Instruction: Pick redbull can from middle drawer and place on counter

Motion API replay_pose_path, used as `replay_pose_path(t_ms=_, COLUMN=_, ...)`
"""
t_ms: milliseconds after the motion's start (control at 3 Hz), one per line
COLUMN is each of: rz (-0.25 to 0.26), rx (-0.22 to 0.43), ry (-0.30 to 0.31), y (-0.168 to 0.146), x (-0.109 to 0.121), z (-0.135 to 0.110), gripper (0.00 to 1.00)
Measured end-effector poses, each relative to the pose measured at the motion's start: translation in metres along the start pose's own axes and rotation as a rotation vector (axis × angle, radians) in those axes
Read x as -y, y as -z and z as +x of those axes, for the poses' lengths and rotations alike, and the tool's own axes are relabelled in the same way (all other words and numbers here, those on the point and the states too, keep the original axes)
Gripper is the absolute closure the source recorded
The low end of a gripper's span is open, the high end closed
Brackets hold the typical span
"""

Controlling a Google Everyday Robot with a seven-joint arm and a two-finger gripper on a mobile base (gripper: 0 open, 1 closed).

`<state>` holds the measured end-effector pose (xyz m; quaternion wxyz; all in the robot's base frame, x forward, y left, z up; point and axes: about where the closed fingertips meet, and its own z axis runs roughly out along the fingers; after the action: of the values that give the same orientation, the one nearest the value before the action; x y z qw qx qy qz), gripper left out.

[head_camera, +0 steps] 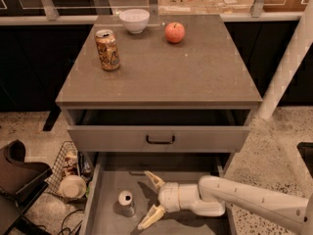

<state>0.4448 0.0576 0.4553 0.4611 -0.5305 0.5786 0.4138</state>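
gripper [148, 201] splayed wide | beside redbull can [126, 202] | middle drawer [110, 182]

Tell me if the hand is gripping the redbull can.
No: the hand is open in the middle drawer, right of the redbull can, not touching it.

Orange-gold patterned can [107, 49] upright, upper left of frame. White bowl [134, 20] behind it, near top edge. Red apple [174, 32] right of bowl, apart. Shallow drawer with dark bar handle [160, 139] at frame centre, partly open. Wire basket [66, 168] lower left, pale round thing [72, 186] inside. White post [288, 72] along right edge. Tool [149, 200] at bottom centre, fingers spread.
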Motion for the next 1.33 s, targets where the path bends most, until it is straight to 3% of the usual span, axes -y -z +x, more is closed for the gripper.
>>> replay_pose_path(t_ms=333, rz=-0.012, rx=0.036, ry=0.023, y=-0.009, x=0.0, z=-0.001, gripper=0.0)
replay_pose_path(t_ms=667, rz=-0.054, rx=0.048, ry=0.049, y=-0.043, x=-0.008, z=0.008, gripper=0.0)
replay_pose_path(t_ms=1000, rz=-0.052, rx=0.06, ry=0.04, y=-0.047, x=-0.011, z=0.015, gripper=0.0)
replay_pose_path(t_ms=1333, rz=-0.051, rx=0.081, ry=0.033, y=-0.052, x=-0.013, z=0.021, gripper=0.19)
